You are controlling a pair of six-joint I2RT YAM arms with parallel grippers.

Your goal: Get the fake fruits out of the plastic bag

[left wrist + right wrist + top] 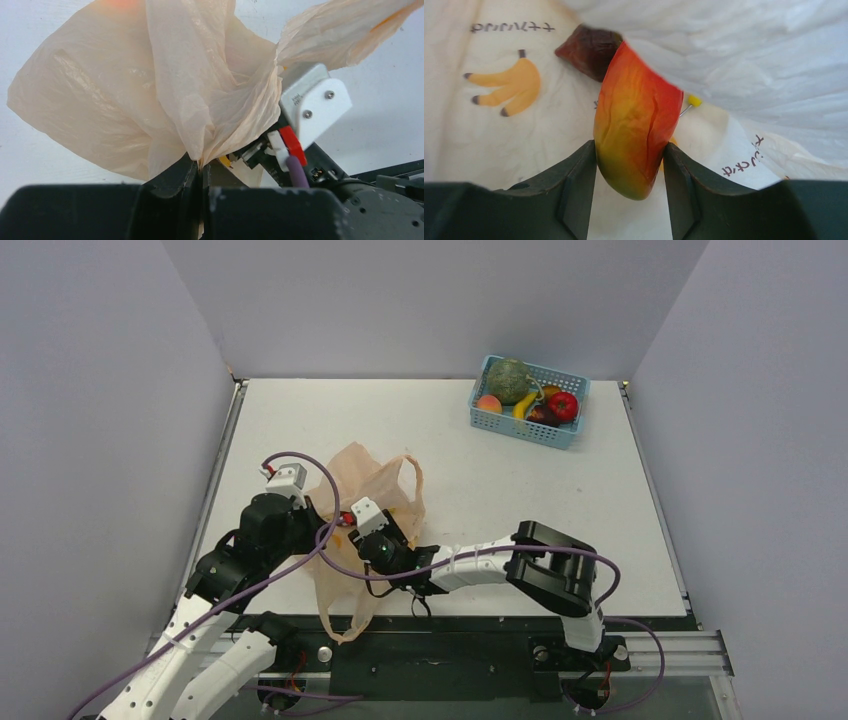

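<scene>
Right wrist: right jaws clamp mango (636, 125); left wrist: left jaws pinch bag (150, 85).

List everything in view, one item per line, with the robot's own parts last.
plastic bag: one, see-through pale orange, near left part of the table
mango: one, red and yellow, inside the bag
plum: one, dark maroon, inside the bag behind the mango
basket: one, light blue, far right of the table
melon: one, dull green, in the basket
banana: one, yellow, in the basket
peach-coloured fruit: one, in the basket
red round fruit: one, shiny red, in the basket
table: one, white
left gripper: one, black, shut on a fold of the bag
right gripper: one, dark, inside the bag, shut on the mango
</scene>
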